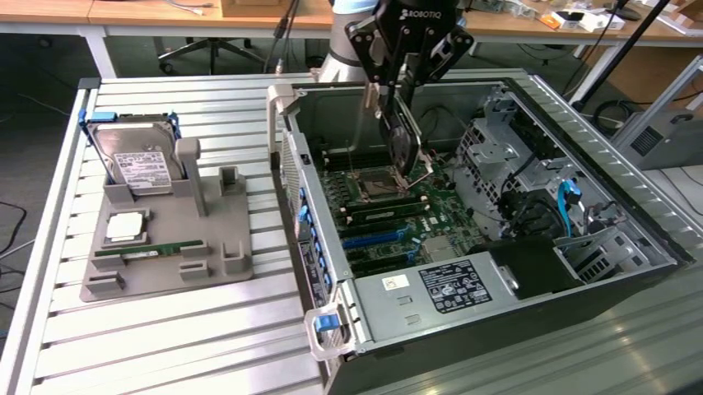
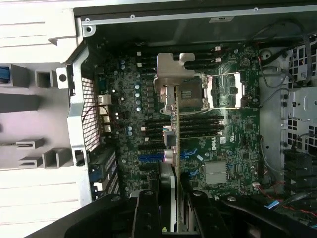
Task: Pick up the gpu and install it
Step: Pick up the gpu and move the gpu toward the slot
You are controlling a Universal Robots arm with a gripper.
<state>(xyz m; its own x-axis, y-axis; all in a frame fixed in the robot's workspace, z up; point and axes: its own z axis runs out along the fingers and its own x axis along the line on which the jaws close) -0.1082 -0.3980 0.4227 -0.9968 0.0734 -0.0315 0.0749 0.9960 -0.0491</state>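
Jaws, half-closed, clamp the gpu (image 1: 402,144) by its upper edge above the motherboard (image 1: 437,202); it seems light, stiff, fragile, best gripped at bare edges.

Shiny silver metal bracket (image 2: 168,74) on the gpu (image 1: 403,146), ribbed bare-metal table (image 1: 165,346), matt grey plastic holder (image 1: 225,226)

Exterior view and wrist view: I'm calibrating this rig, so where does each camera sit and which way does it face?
Exterior view: off the arm and raised, looking down at an angle on the open computer case on the slatted table. The gripper shows, shut on the gpu.
Wrist view: on the wrist, looking along the fingers down into the case at the motherboard.
Shared: the gripper, the gpu held over the motherboard, and the case interior.
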